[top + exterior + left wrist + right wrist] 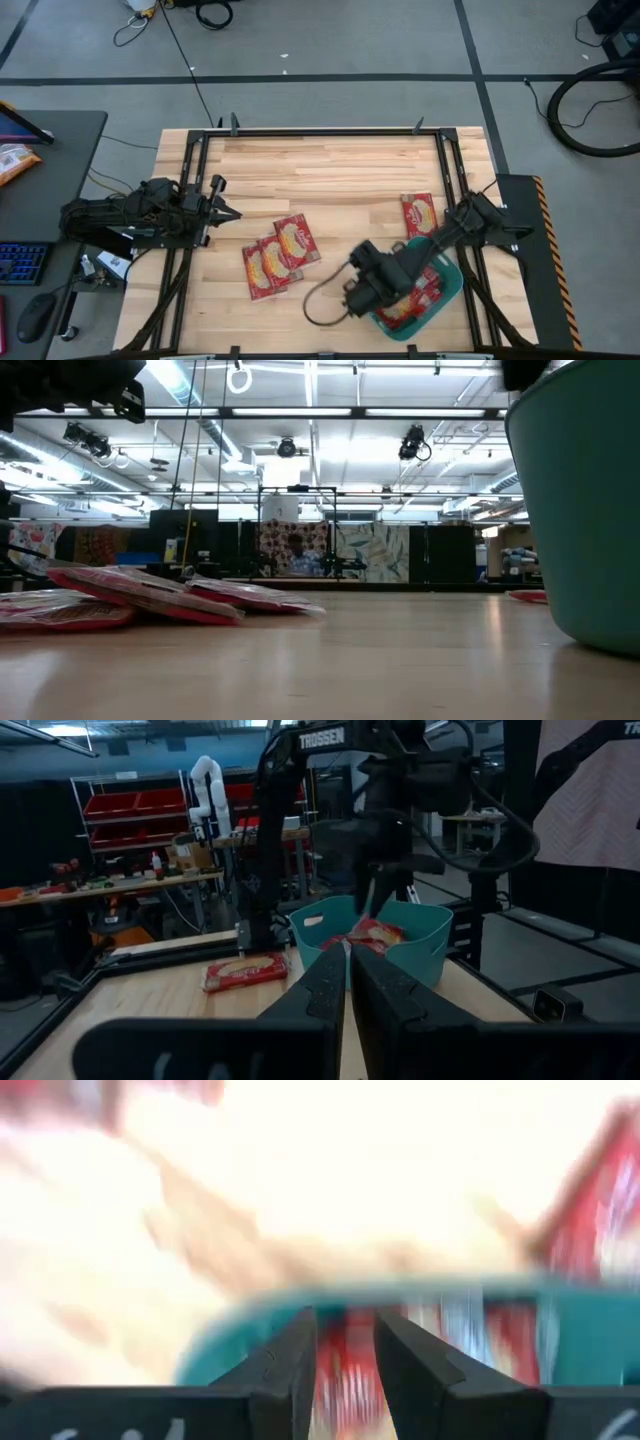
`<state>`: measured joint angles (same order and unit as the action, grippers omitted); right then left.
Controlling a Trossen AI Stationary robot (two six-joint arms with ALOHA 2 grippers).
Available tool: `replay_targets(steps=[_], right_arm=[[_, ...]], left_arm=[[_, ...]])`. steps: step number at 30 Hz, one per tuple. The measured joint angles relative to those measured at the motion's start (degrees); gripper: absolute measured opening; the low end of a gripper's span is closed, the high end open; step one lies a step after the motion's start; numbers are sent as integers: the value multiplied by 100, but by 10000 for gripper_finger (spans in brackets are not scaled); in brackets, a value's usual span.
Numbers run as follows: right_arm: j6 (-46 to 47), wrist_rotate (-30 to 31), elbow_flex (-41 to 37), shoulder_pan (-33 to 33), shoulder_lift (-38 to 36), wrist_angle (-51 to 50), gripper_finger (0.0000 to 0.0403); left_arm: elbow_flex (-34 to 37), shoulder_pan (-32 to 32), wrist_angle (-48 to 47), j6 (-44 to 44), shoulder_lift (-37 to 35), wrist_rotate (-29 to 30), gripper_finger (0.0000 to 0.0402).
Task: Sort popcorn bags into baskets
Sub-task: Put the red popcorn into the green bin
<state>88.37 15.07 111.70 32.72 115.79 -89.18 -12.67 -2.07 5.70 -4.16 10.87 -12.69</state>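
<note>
1. Pale wood planks make up your desk [340, 170], framed by black rails, with grey floor and loose cables around it.
2. Your right gripper [345, 1342] hangs over the near left corner of the teal basket [447, 297]. Its fingers [283, 1363] stand a narrow gap apart with a strip of red packet showing between them, but the right wrist view is too smeared for you to tell whether they pinch it or whether it lies in the tub below.
3. Several popcorn bags [418, 300] already lie inside the basket, beside and partly under the right arm.
4. Outward from there, one bag [419, 215] rests flat on the wood just beyond the basket's far side, and three overlapping bags [277, 255] lie well apart to the left, near the desk's middle.
5. Your left gripper [347, 982] waits at the left edge of the desk with fingers pressed together and nothing between them.
6. You appear to be at the drop-off step. Next, you would lift the right arm clear and go for one of the three overlapping bags, coming down flat on it so the thin packet does not slide.
</note>
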Motion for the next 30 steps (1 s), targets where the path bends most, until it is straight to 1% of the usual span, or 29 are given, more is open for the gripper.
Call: replay_targets(steps=[6,9,12,15,18,21,22,24,28,30], right_arm=[[-689,1739,-43,-456,4,538,107],[-1246,2207,-130,-690,13,982,107],[-1924,2590,-383,-895,7,1807,107],[-2884,2585,-718,-1069,13,2870,108],[-3956,2391,-1093,-1273,14,4021,107],[-4885,2209,-1353,-1479,13,4812,107],[-5159,2150,-1406,-1550,13,4911,108],[-5776,2131,-1494,-1684,13,4902,108],[-6948,2309,-1678,-1983,13,5014,107],[-7407,2278,-1809,-2156,13,5116,108]], left_arm=[[-1,1,4,7,-1,0,27],[-1,2,21,45,0,0,27],[0,0,108,47,0,0,27],[0,0,173,47,0,0,27],[-1,2,165,43,2,0,27],[-2,2,152,53,85,83,27],[0,2,118,86,128,174,27],[-2,4,161,135,305,514,27],[-2,2,141,359,826,1504,27],[-2,0,121,611,1183,1777,27]])
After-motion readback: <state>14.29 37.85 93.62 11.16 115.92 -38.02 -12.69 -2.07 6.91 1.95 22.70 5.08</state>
